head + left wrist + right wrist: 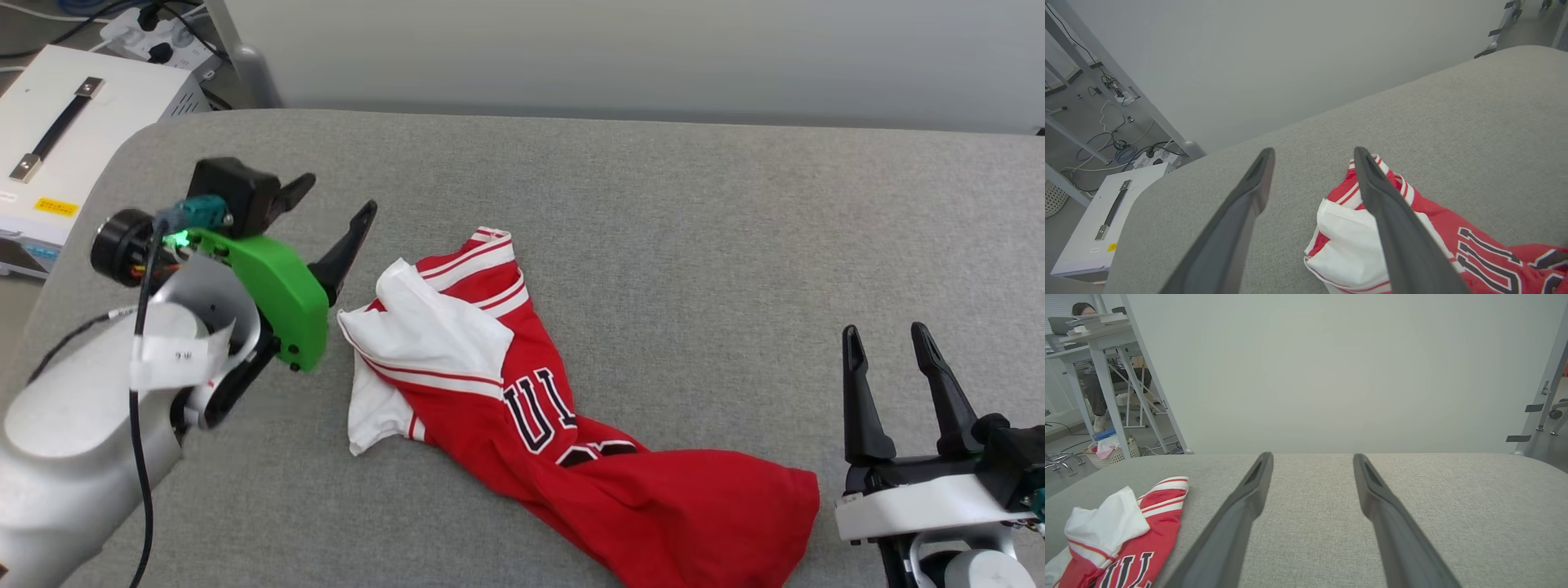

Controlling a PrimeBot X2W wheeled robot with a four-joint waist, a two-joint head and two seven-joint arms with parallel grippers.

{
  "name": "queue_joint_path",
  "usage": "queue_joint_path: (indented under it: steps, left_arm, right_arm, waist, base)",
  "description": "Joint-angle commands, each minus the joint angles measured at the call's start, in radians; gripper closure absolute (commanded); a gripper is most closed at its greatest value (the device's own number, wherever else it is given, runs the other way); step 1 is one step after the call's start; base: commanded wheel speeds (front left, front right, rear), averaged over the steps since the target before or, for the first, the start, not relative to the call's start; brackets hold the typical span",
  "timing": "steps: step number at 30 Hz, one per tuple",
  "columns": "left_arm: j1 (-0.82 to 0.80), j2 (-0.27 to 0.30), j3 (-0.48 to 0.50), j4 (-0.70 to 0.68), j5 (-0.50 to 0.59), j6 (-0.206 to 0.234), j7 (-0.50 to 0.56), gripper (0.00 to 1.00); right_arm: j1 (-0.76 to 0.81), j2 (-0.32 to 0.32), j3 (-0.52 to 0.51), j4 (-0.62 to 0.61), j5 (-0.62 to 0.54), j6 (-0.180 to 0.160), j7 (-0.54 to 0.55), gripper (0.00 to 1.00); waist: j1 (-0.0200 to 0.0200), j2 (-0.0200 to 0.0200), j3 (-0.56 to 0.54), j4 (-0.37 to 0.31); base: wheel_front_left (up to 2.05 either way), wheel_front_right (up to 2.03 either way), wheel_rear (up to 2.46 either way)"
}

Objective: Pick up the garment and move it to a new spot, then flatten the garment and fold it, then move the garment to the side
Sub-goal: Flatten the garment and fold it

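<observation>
Garment, crumpled, lay diagonally: sleeve end just beside left gripper, hem near right gripper; both spread wide, empty.

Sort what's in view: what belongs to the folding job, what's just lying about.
Job: the garment, crumpled on the grey table; left gripper and right gripper, both open.
Lying about: white case with a handle, power strip, floor basket.
</observation>
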Motion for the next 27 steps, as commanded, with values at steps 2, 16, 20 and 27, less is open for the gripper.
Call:
queue_joint_path:
  steps: [2,16,20,27]
  left_arm:
    - [-0.049,-0.002,-0.002,-0.002,-0.012,-0.023,0.053,0.00]
    - [-0.147,-0.078,-0.178,0.139,-0.099,-0.186,0.503,0.00]
    - [-0.127,-0.099,-0.223,0.199,-0.108,-0.206,0.558,0.00]
    - [-0.080,-0.137,-0.260,0.293,-0.091,-0.221,0.573,0.00]
  right_arm:
    - [-0.009,-0.002,0.002,0.001,0.009,-0.001,-0.009,0.00]
    - [-0.035,-0.002,0.010,0.004,0.015,-0.001,-0.009,0.00]
    - [-0.045,-0.002,0.011,0.003,0.013,-0.001,-0.009,0.00]
    - [-0.063,-0.002,0.009,-0.002,0.010,-0.001,-0.009,0.00]
  waist:
    - [0.0000,0.0000,0.010,-0.018]
    - [0.0000,0.0000,0.061,-0.104]
    - [0.0000,0.0000,0.079,-0.119]
    - [0.0000,0.0000,0.110,-0.133]
  base:
    - [0.00,0.00,0.00]
    - [0.00,0.00,0.00]
    - [0.00,0.00,0.00]
    - [0.00,0.00,0.00]
